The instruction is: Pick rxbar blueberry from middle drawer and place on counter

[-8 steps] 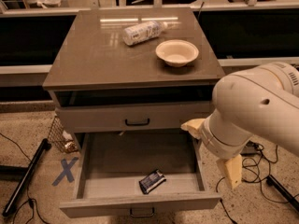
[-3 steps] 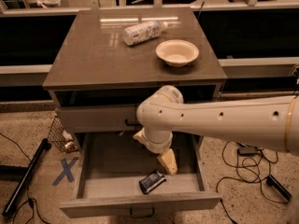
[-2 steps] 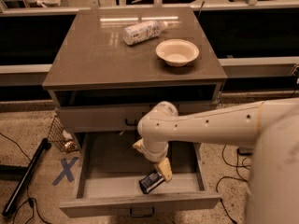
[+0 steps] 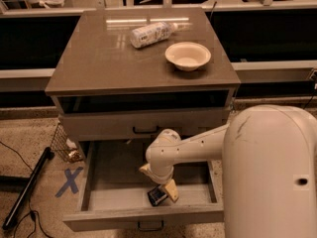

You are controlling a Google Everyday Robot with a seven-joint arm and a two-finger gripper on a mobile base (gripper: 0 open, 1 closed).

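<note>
Our robot's white arm (image 4: 198, 145) reaches down into the open middle drawer (image 4: 106, 198), the gripper (image 4: 166, 191) low over the drawer floor near its front. The rxbar blueberry (image 4: 156, 197) lies flat there, just beside the gripper and seemingly touching it; the gripper is wide apart, not clamped on the bar. Above, on the glossy counter (image 4: 94, 63), a white bottle (image 4: 150, 33) lies on its side near a pale bowl (image 4: 187, 56). A blue tape X (image 4: 69, 181) marks the floor left of the cabinet.
</note>
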